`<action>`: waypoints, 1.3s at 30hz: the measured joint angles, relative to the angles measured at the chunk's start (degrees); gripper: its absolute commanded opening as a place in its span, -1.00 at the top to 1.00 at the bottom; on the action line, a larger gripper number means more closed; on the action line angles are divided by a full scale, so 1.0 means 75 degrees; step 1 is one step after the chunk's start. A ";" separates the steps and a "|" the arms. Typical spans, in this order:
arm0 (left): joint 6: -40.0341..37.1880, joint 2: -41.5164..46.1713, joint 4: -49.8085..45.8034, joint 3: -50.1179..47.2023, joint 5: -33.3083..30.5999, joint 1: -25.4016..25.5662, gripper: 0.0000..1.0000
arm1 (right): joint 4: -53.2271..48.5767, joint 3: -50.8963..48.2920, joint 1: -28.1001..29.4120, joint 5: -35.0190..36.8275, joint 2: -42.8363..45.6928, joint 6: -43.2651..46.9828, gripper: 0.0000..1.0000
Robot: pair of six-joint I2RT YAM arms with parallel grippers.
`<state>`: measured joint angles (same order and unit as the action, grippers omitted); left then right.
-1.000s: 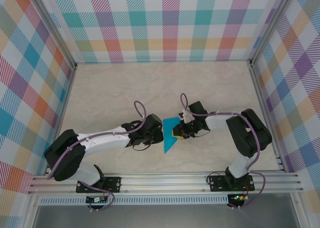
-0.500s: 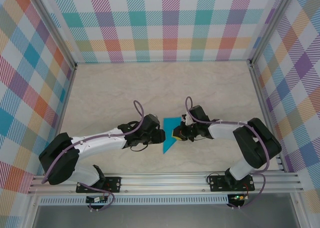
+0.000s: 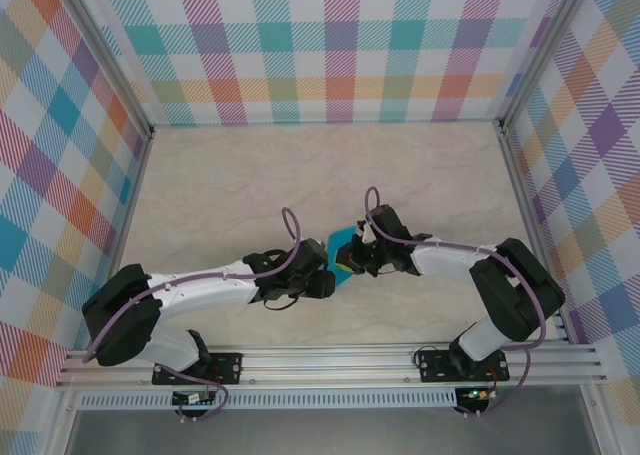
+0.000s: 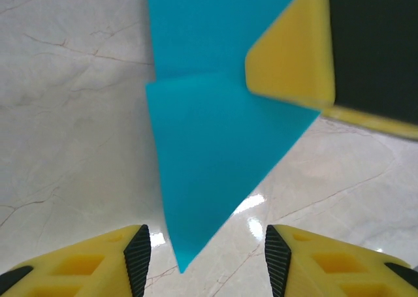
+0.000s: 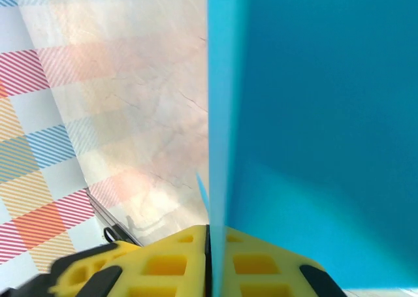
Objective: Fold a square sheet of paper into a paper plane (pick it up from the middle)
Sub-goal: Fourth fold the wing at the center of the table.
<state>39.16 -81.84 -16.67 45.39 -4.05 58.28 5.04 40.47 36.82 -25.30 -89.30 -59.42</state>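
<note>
Paper plane: the teal paper plane (image 3: 346, 241), a pointed dart with a fold line across it (image 4: 209, 147), sits mid-table between the two wrists. Whether its tip touches the table (image 3: 230, 185) I cannot tell.
Right gripper: the right gripper (image 5: 209, 235) has its yellow fingers pressed together on one thin edge of the paper (image 5: 313, 114). From above it sits just right of the sheet (image 3: 350, 261).
Left gripper: the left gripper (image 4: 204, 261) has its fingers spread apart and holds nothing. The dart's tip points into the gap between them, and neither pad touches it.
Right finger seen from the left wrist: a yellow finger (image 4: 287, 55) lies over the wide upper part of the paper.
Risk, slip: a single pinch on a thin edge probably lets the paper swing or slide out if the left fingers nudge the tip.
Risk, crumple: if the left fingers close off the centre line, they would likely bend the tip or skew the crease.
Risk, collision: the two wrists are nearly touching, so any sideways correction could knock one into the other.
Edges: the checked walls (image 3: 330, 45) and the near frame rail (image 3: 330, 360) are well away from the paper.
Open room: there is bare marble-look table behind and to either side. The far half gives the most freedom to move.
</note>
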 measured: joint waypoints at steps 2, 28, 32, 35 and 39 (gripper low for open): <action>-0.0017 -0.0321 -0.0154 0.0268 -0.0204 0.0160 -0.04 | 0.0003 0.0160 -0.0003 -0.0003 -0.0099 0.0017 0.80; 0.0169 -0.2139 -0.1440 0.1667 -0.2719 0.1239 0.40 | -0.1332 0.0632 -0.0487 -0.0370 -0.0425 0.1306 0.57; 0.0178 -0.2433 -0.1580 0.1964 -0.2734 0.1463 0.45 | -0.1469 0.0644 -0.0498 -0.0463 -0.0425 0.1478 0.59; 0.0268 -0.2567 -0.1684 0.2090 -0.2763 0.1524 0.46 | -0.1620 0.0647 -0.0527 -0.0490 -0.0425 0.1606 0.60; 0.0405 -0.2669 -0.1778 0.2133 -0.2821 0.1612 0.53 | -0.1775 0.0647 -0.0533 -0.0495 -0.0425 0.1737 0.60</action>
<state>42.19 -101.86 -30.00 61.39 -25.21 70.37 -8.27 45.32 32.82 -29.02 -92.49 -46.39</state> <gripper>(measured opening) 0.258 0.198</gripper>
